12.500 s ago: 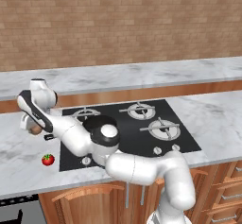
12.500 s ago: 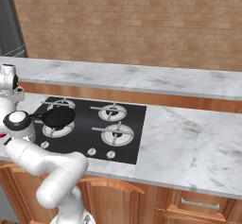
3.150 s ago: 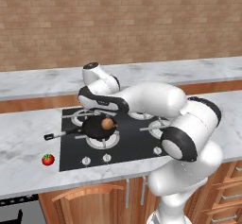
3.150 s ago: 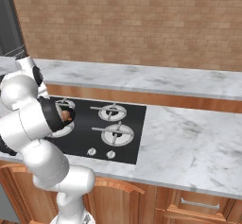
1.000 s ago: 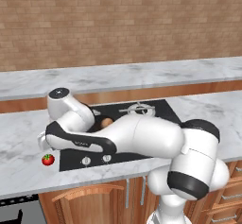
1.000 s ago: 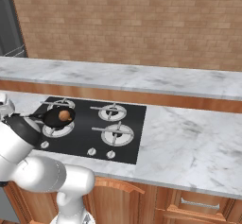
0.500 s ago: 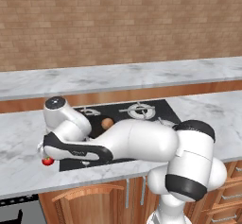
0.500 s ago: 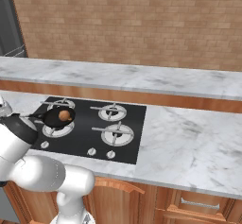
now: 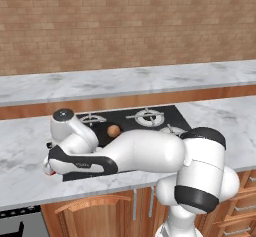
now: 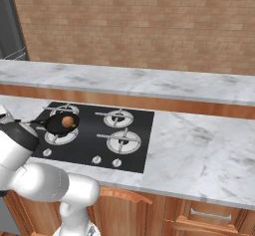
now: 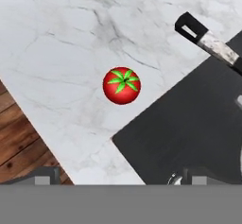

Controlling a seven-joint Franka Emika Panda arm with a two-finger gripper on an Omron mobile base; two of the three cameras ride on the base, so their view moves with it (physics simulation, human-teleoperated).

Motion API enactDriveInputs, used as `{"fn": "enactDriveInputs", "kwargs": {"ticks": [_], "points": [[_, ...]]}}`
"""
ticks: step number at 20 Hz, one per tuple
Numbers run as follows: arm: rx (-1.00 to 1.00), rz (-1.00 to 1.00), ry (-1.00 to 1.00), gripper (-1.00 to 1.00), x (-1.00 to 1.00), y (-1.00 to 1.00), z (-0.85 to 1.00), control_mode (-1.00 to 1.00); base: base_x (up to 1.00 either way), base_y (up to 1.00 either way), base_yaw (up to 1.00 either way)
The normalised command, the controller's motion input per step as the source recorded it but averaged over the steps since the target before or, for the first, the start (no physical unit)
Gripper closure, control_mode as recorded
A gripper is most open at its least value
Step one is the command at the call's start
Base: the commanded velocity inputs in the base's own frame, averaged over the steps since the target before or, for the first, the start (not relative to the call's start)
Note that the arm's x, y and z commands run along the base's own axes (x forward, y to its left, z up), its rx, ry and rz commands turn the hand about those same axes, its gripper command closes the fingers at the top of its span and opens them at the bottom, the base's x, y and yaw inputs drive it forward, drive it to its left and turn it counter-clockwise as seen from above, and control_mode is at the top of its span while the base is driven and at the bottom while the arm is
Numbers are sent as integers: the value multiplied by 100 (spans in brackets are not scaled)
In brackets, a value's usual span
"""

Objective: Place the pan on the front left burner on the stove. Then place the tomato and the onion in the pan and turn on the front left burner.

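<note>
- Right base view gives me the stove (image 10: 134, 135) as my landmark: a black cooktop set into the marble counter (image 10: 199, 145).
- The pan (image 10: 56, 124) sits on the stove's front left burner (image 10: 61, 136), so I judge that first step done.
- The onion (image 10: 67, 122) lies inside the pan; in the left base view I see it just past my arm (image 9: 114, 130).
- The pan's handle (image 11: 208, 41) reaches out past the stove's left edge over the counter.
- The tomato (image 11: 122, 85) is still on the counter, just off the stove's front left corner, apart from the handle and not touching the cooktop.
- The gripper (image 11: 113, 178) hangs above that corner, released and spread wide, holding nothing; the tomato sits ahead of the tips, not between them.
- I judge the step in hand to be fetching the tomato. Next I need to centre the tips over it, come down, then close gently, since a round fruit may roll away.
</note>
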Motion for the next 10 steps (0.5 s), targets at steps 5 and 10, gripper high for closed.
{"fn": "enactDriveInputs", "kwargs": {"ticks": [5,10], "points": [[5,5,0,-100,0,8,-11,-100,0,0,0],[8,0,0,-100,0,9,-7,-100,0,0,0]]}}
